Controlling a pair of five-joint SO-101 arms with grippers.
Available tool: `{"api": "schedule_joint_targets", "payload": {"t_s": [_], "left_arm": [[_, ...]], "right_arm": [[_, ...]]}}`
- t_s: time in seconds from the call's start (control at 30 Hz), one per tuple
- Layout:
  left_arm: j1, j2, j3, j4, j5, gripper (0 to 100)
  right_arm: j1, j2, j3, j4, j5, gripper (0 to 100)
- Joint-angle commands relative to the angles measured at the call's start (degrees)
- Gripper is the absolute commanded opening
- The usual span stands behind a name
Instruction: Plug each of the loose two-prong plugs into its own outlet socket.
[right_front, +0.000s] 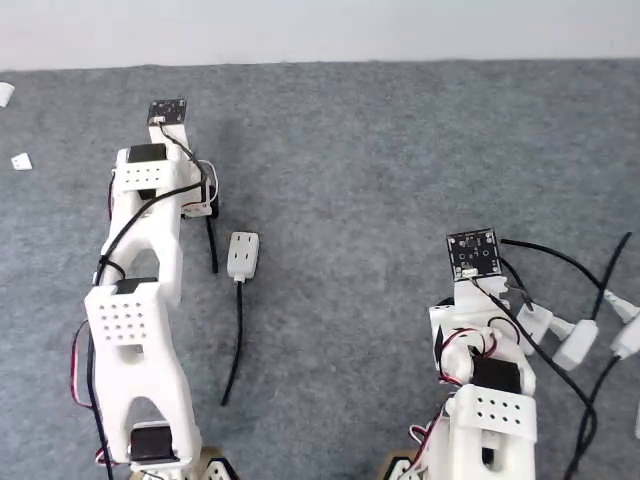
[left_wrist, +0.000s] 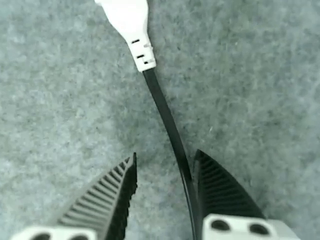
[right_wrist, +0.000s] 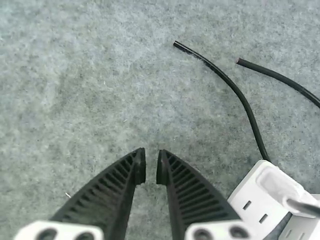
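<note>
Hands: we found left hand (left_wrist: 165, 156) apart, white plastic plug (left_wrist: 131, 25) straight ahead, its black cord (left_wrist: 167, 115) lying along one finger; right hand (right_wrist: 151, 152) was together, empty.

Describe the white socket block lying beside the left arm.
A white rectangular socket block, plastic by its look, lies flat on the grey carpeted table beside the left arm. It narrows to a notched collar from which a black cord trails to a free end. The cord passes close along one finger of the left gripper; contact cannot be told.
</note>
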Motion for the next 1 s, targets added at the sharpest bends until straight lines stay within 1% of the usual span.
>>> {"api": "schedule_joint_targets", "payload": {"t_s": [0.0,0.1,0.17,0.3,0.43,0.57,0.7,0.87,0.97], "left_arm": [[0.7,1.4,-6.9,6.9,4.4,14],[0.7,2.5,-9.8,11.3,6.7,8],[0.7,2.8,-10.1,11.7,6.7,6],[0.5,2.7,-10.0,12.0,6.3,6],[0.7,2.4,-10.0,12.4,3.5,7],[1.1,2.4,-10.0,13.7,3.1,8],[1.1,2.4,-9.9,13.8,1.0,8],[1.3,2.2,-10.0,14.6,0.8,8],[1.1,0.4,-7.9,14.2,0.6,8]], "right_arm": [[-0.2,-0.7,-0.5,0.0,0.5,5.4],[-0.2,-0.7,-0.5,0.0,0.5,5.4],[-0.2,-0.7,-0.5,0.0,0.5,5.4],[-0.2,-0.7,-0.5,-0.1,0.5,5.4],[-0.2,-0.7,-0.5,-0.1,0.5,5.4],[-0.2,-0.7,-0.5,-0.1,0.5,5.5],[-0.2,-0.7,-0.5,-0.1,0.5,5.5],[-0.2,-0.7,-0.5,-0.2,0.5,5.5],[-0.2,-0.7,-0.5,-0.2,0.5,5.5]]}}
